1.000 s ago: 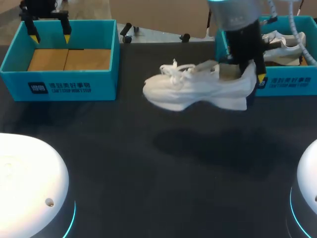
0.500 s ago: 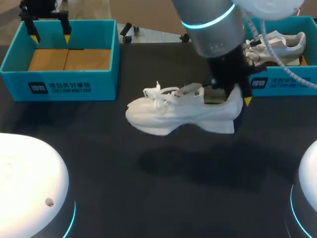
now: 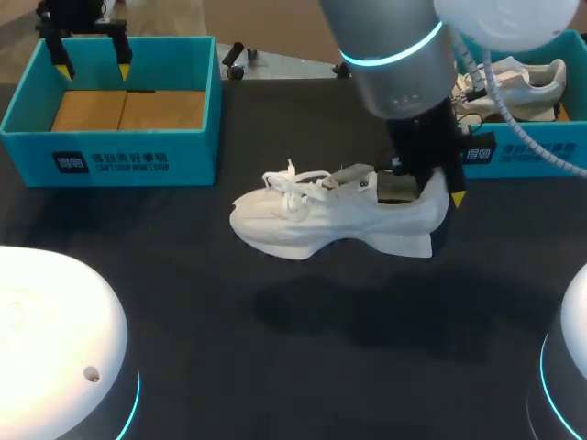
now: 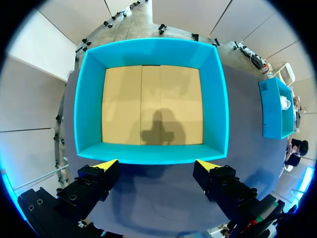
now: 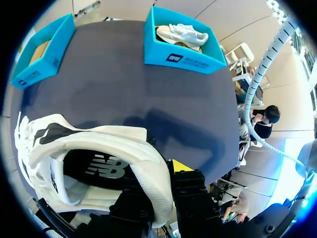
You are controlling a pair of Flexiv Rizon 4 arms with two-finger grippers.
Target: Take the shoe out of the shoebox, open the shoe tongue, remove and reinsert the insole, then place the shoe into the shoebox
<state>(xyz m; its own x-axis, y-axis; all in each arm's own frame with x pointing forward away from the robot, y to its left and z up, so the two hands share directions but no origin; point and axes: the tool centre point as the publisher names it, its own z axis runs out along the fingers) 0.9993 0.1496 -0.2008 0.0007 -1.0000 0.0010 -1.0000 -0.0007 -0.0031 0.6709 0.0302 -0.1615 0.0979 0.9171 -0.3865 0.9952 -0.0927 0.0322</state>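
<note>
A white shoe [image 3: 330,220] hangs above the middle of the dark table, toe to the left, its shadow on the surface beneath. My right gripper [image 3: 431,197] is shut on its heel collar. In the right wrist view the shoe [image 5: 89,153] fills the space by the gripper [image 5: 158,181], one finger inside the heel and one yellow tip outside. My left gripper [image 3: 92,60] hovers open over the empty teal shoebox [image 3: 110,151] at the back left. In the left wrist view its fingers [image 4: 106,166] stand wide apart above the box [image 4: 151,154] and hold nothing.
A second teal shoebox [image 3: 527,151] at the back right holds another white shoe [image 3: 514,82]; the right wrist view shows this box [image 5: 183,58] far ahead. The white arm bases [image 3: 55,339] sit at the front corners.
My right arm has carried the shoe leftward and lower, away from the right box toward the middle of the table. The left arm has stayed still.
</note>
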